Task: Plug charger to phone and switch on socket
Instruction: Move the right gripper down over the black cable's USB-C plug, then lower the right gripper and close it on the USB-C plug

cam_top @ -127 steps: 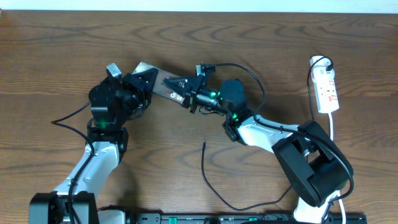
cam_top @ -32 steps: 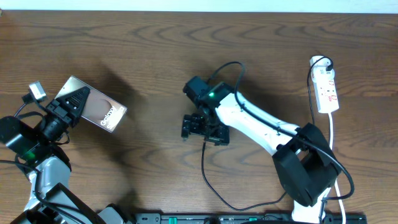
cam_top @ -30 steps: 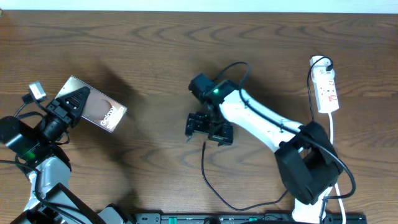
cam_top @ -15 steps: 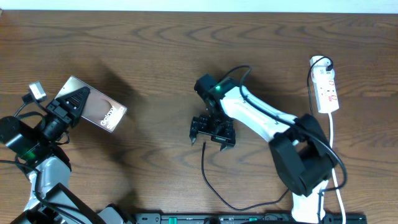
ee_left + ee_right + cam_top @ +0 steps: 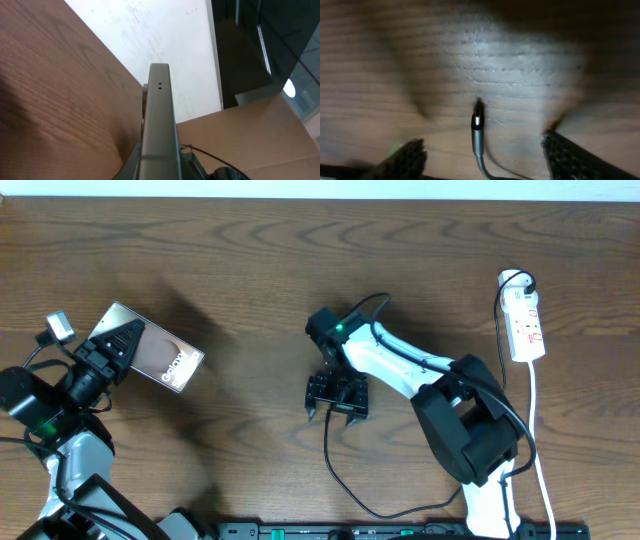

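The phone [image 5: 165,361] is lifted off the table at the far left, with my left gripper [image 5: 118,346] shut on it. The left wrist view shows the phone's [image 5: 159,117] thin grey edge rising out of my left gripper [image 5: 159,162]. The charger [image 5: 326,446], a thin black cable, lies near the table's middle front with its plug tip pointing away. My right gripper [image 5: 333,411] points down over that tip. In the right wrist view the charger tip [image 5: 477,120] lies between the fingers of my right gripper [image 5: 485,152], which stands open and apart from it. The socket [image 5: 526,326] lies at the far right.
The socket's white cord [image 5: 536,412] runs down the right side toward the front. A black rail [image 5: 400,530] lines the front edge. The charger loops toward the right arm's base [image 5: 480,480]. A cardboard box [image 5: 240,132] stands beyond the table's edge.
The left arm has carried the phone from the middle back to the far left. Over the last second my right gripper has dropped onto the charger tip and its jaws have narrowed.
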`<state>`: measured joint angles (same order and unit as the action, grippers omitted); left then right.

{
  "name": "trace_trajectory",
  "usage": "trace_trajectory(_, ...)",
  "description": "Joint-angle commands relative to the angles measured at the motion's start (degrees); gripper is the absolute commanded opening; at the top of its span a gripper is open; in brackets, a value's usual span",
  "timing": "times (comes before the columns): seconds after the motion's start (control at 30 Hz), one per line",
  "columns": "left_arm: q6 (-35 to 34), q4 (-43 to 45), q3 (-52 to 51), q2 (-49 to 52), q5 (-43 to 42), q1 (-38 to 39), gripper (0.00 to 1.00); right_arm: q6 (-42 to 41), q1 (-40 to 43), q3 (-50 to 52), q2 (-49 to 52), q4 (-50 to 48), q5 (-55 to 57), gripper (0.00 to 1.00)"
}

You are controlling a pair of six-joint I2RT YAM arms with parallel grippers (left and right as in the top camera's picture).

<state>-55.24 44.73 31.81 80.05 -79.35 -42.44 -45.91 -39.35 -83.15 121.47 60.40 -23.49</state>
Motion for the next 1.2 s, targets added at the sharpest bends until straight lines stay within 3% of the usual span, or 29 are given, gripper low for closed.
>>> trace_trajectory(0.0,0.3,0.3,1.4,-0.3,-1.2,-0.2,0.08,-0.3,-0.6,0.1,0.7,0.0,1.7,0.71)
trace_trajectory(0.27,0.3,0.3,1.4,-0.3,-1.2,-0.2,0.07,-0.3,-0.8,0.1,0.7,-0.1,3.0,0.69)
trace_trajectory(0.53,0.3,0.3,1.4,-0.3,-1.2,-0.2,0.08,-0.7,-1.2,0.1,0.7,-0.4,3.5,0.45)
trace_trajectory(0.7,0.3,0.3,1.4,-0.3,-1.2,-0.2,0.08,-0.7,-1.2,0.1,0.7,-0.3,3.5,0.37)
trace_trajectory(0.87,0.3,0.3,1.4,-0.3,-1.2,-0.2,0.08,-0.7,-1.4,0.1,0.7,-0.2,3.4,0.32)
trace_trajectory(1.17,0.3,0.3,1.4,-0.3,-1.2,-0.2,0.07,-1.4,-2.7,0.1,0.7,-0.2,3.5,0.34)
